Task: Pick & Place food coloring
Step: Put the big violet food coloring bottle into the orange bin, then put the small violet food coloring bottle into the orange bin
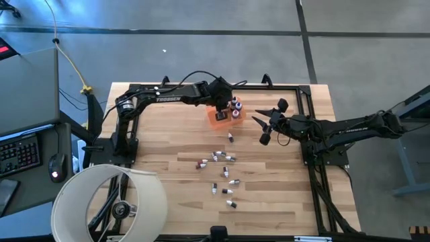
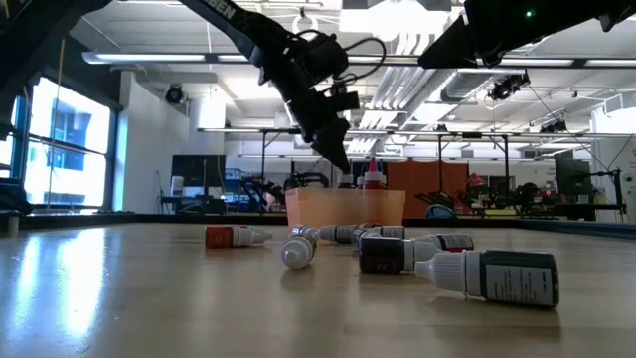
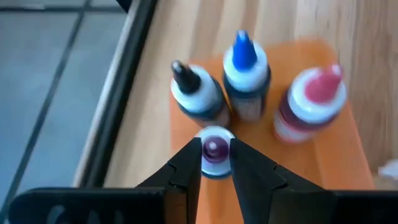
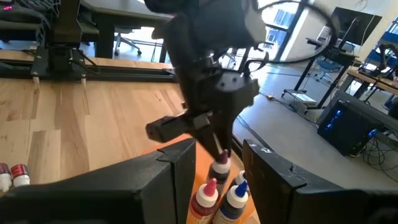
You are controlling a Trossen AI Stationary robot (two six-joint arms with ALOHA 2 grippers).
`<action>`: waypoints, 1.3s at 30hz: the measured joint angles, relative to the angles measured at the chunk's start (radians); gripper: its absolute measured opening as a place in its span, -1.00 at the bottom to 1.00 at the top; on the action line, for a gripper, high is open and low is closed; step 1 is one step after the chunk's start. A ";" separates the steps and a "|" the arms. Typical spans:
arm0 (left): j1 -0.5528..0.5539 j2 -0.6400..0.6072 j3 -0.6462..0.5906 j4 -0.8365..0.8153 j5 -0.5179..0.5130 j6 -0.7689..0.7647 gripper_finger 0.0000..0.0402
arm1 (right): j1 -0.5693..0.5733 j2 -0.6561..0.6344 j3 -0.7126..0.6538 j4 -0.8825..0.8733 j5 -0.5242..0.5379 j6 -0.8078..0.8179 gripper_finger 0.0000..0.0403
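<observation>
Pinched upright between the left gripper's (image 3: 215, 167) fingers: a purple-capped bottle (image 3: 214, 152), over the orange tray (image 3: 323, 162) near the middle of the table's (image 1: 168, 141) far edge. Standing in that tray just beyond: 3 more bottles, black-tipped (image 3: 196, 93), blue-tipped (image 3: 245, 74) and red-capped (image 3: 311, 106). Strewn lying down over the table's middle toward the near edge: about 12 more small bottles (image 1: 225, 171), one just in front of the tray, the rest farther off. Largest in the low view: a dark one with a white pointed cap (image 2: 492, 275). Hovering just right of the tray, above the wood: the right gripper (image 1: 263, 128), fingers spread and holding nothing.
</observation>
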 joint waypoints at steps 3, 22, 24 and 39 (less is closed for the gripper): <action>0.005 -0.003 0.003 0.014 -0.018 0.002 -0.60 | 0.000 0.000 0.000 0.000 -0.005 0.000 -0.37; -0.072 -0.216 0.003 -0.129 -0.166 -0.053 -0.60 | 0.000 0.000 0.000 -0.003 -0.026 0.010 -0.37; -0.099 -0.277 0.002 -0.194 -0.208 -0.065 -0.60 | 0.000 0.000 0.000 -0.015 -0.059 0.035 -0.37; -0.381 -0.659 -0.255 -0.515 -0.355 -0.462 -0.60 | 0.000 0.241 0.003 0.170 -0.093 0.106 -0.37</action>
